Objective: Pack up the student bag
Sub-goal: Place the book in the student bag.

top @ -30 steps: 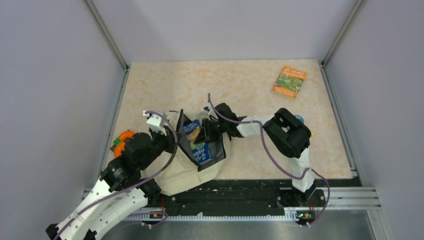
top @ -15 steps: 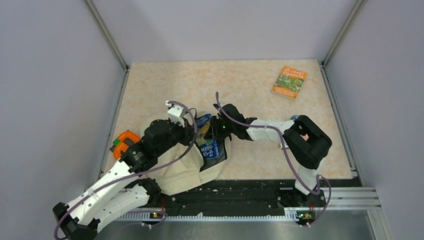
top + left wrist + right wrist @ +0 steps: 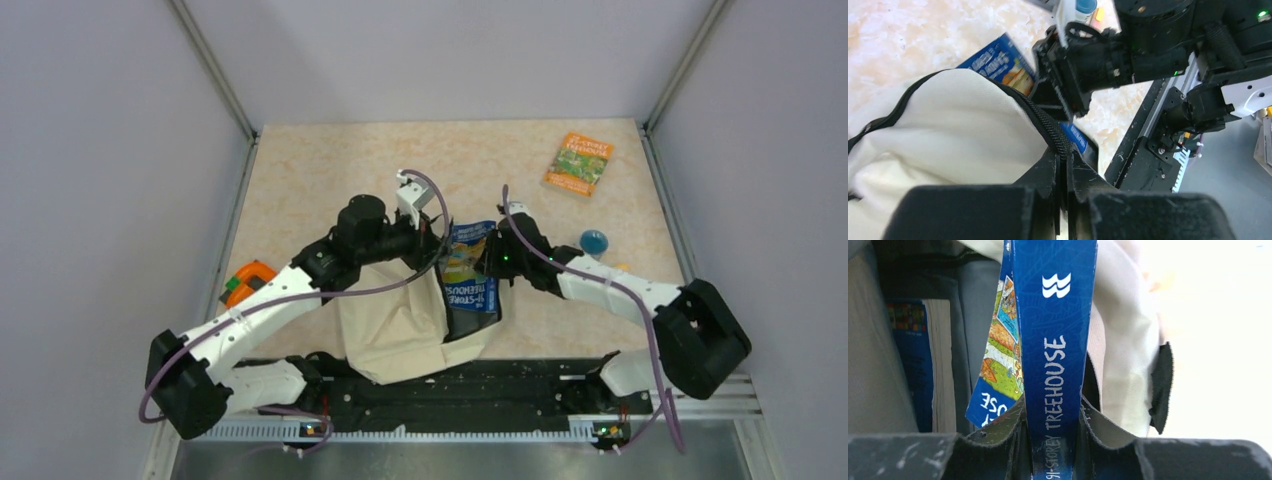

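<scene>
- The student bag [image 3: 395,325] is a soft, slack pack of creased cream-beige cloth. It is edged with a black toothed zipper and lined in smooth grey.
- It is laid at the near middle of the marbled table [image 3: 330,170], and its lower end is draped onto the black rail [image 3: 520,375] at 6 o'clock.
- Its open mouth is turned toward 1 o'clock in the top view, between the two grippers.
- The left gripper [image 3: 1063,167] is pinched shut on the zipper edge of the mouth. In the top view the bag's body is spread at 6 o'clock of it.
- The right gripper [image 3: 1054,440] is clamped on the glossy spine of a blue paperback [image 3: 1055,340]. In the top view the bag is found at 8 o'clock of this gripper.
- White capitals reading "TREEHOUSE" and, lower down, "91-STOREY" are printed along that spine, beneath a white three-wave logo.
- The paperback is stood in the mouth. In the right wrist view cream cloth is seen at 3 o'clock of it and grey lining at 9 o'clock.
- A second book [image 3: 923,365], blue-covered with a pale page block, is lodged inside against the lining.
- A small blue round object [image 3: 594,241] is set at 3 o'clock of the mouth.
- An orange-and-green book [image 3: 579,163] is laid flat toward 1 o'clock; its title is too small to be read.
- An orange object [image 3: 248,283] is placed at 9 o'clock, partly hidden by the left arm.
</scene>
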Tool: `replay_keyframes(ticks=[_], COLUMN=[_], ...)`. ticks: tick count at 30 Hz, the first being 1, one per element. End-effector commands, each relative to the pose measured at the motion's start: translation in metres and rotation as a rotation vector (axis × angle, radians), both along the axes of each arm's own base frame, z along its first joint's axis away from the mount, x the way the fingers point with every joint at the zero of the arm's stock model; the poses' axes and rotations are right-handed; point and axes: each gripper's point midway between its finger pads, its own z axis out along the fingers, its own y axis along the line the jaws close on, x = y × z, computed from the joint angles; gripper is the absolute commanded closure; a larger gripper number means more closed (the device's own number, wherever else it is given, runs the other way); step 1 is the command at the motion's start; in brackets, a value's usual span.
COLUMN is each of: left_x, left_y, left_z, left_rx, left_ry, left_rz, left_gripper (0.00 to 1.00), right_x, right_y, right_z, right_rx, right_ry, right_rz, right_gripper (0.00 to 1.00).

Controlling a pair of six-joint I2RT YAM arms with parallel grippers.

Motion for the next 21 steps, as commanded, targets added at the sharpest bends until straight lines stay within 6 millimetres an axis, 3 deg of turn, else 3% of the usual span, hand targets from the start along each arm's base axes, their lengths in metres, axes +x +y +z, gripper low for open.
replay_keyframes(ticks=[1, 6, 10, 15, 21], left_x=[-0.008, -0.020, -0.034, -0.046, -0.055], left_y=[0.016, 0.063, 0.079, 0.086, 0.094], left_z=[0.037, 0.022, 0.016, 0.027, 0.049], left_rx=[0.009, 0.110, 0.150, 0.133, 0.122], left_ry=[-0.074, -0.061, -0.026, -0.040, -0.059], left_rz=[-0.017, 0.088, 0.093, 0.084, 0.089], left_gripper=[1.00, 1.00, 1.00, 1.00, 1.00], right_x=[0.012, -0.005, -0.018, -0.023, -0.027], right_y=[-0.045, -0.013, 0.006, 0.012, 0.013], right_z=[0.025, 0.086, 0.130, 0.159, 0.165], right_rx=[-0.107, 0.137, 0.352, 0.549, 0.662], right_ry=[-0.110, -0.175, -0.219, -0.273, -0.285], right_rz=[-0.115, 0.007, 0.046, 0.016, -0.033], right_gripper=[1.00, 1.00, 1.00, 1.00, 1.00])
